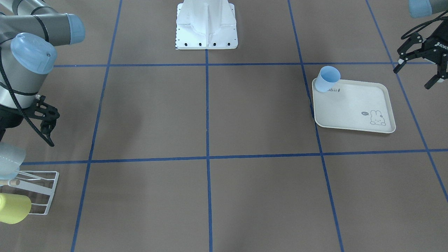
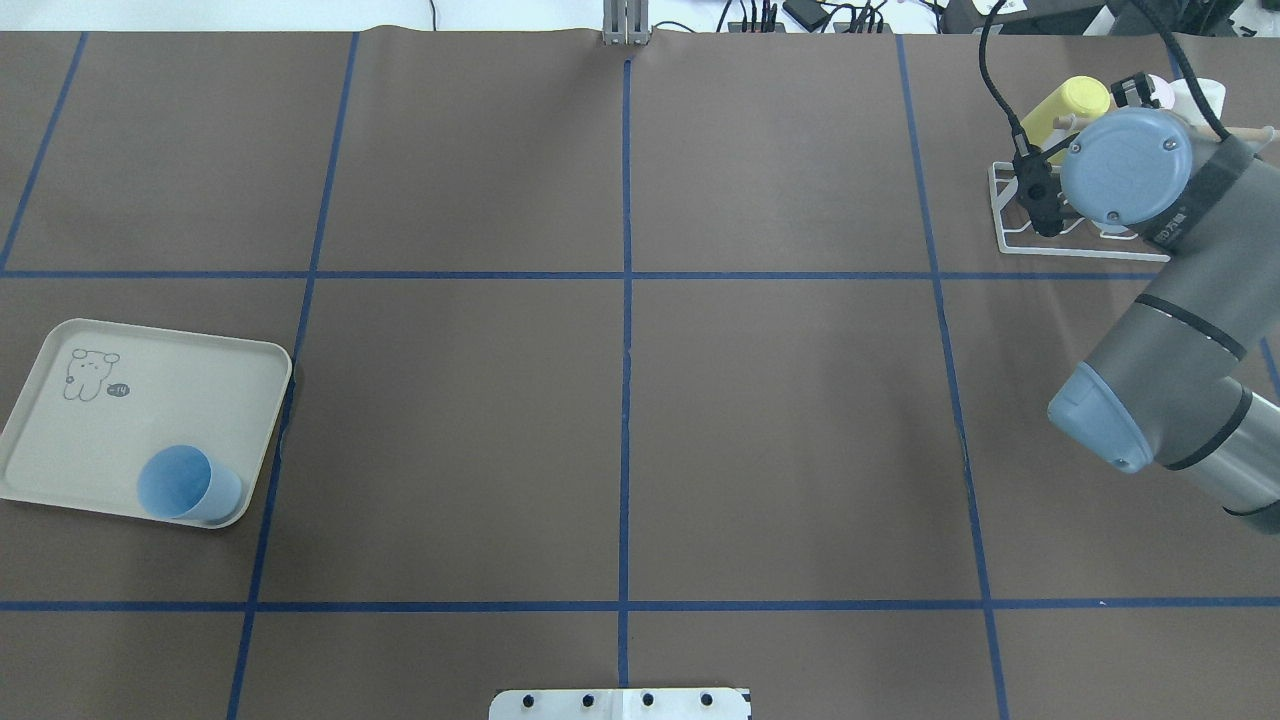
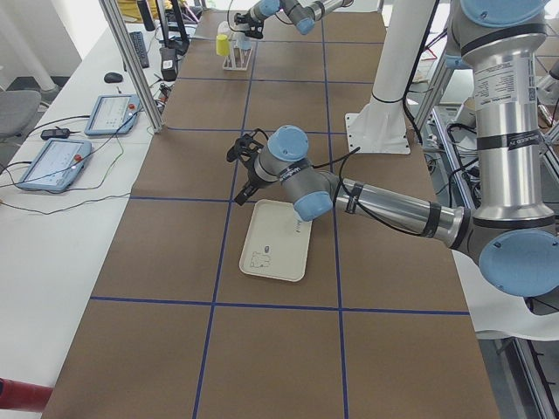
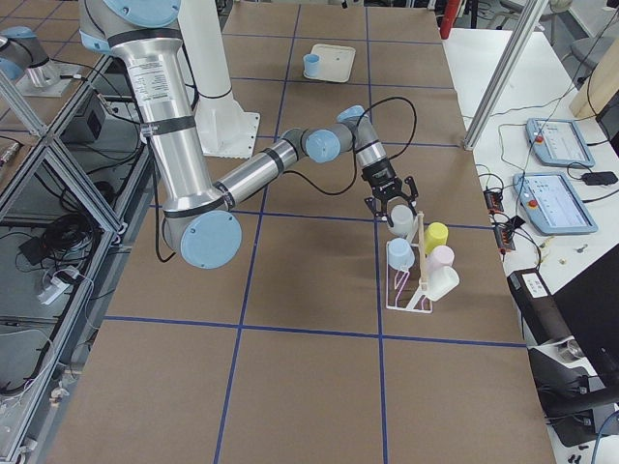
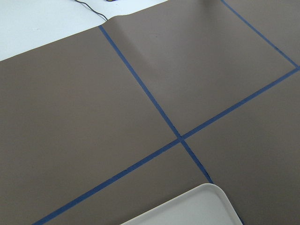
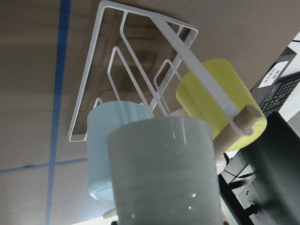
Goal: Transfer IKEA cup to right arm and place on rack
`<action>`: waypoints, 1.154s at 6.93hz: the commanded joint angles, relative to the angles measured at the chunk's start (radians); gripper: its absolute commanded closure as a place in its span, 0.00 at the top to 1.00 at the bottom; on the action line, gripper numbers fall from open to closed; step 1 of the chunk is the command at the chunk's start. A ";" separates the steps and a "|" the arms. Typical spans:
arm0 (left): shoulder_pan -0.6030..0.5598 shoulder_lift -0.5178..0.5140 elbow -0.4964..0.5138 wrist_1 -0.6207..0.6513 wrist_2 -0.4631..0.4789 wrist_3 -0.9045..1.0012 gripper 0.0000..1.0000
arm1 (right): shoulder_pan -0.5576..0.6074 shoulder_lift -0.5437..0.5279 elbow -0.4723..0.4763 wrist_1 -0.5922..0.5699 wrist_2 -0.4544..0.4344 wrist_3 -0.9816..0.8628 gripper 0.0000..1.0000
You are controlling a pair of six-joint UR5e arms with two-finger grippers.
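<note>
A light blue cup [image 1: 327,78] stands upright in the corner of the cream rabbit-print tray [image 1: 350,108]; it also shows in the overhead view [image 2: 185,485]. My left gripper [image 1: 413,77] is open and empty, hovering beside the tray, apart from the cup. The white wire rack [image 1: 45,196] stands at the table's other end, also in the right wrist view [image 6: 122,56]. My right gripper [image 1: 49,127] holds a pale grey-green cup [image 6: 164,173] at the rack.
The rack also holds a yellow cup [image 6: 211,93], a pale blue cup [image 6: 108,136] and others [image 4: 441,257]. The robot's white base [image 1: 206,24] stands at the table's middle edge. Blue tape lines grid the brown table.
</note>
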 commanded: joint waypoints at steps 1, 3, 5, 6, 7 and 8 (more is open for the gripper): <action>0.000 0.000 0.000 0.000 0.000 -0.001 1.00 | -0.019 0.009 -0.029 0.002 -0.017 -0.002 0.04; 0.000 0.000 0.000 -0.002 0.000 -0.010 1.00 | -0.033 0.010 -0.041 0.002 -0.017 -0.008 0.55; 0.002 -0.002 0.002 -0.005 0.000 -0.021 1.00 | -0.038 0.014 -0.041 0.002 -0.037 -0.008 0.98; 0.002 -0.002 0.002 -0.005 0.000 -0.021 1.00 | -0.038 0.015 -0.040 0.002 -0.040 -0.008 0.98; 0.002 0.000 0.002 -0.005 0.000 -0.019 1.00 | -0.039 0.026 -0.040 0.002 -0.040 -0.008 0.98; 0.002 0.000 0.002 -0.005 0.000 -0.019 1.00 | -0.038 0.047 -0.032 0.002 -0.040 0.003 0.98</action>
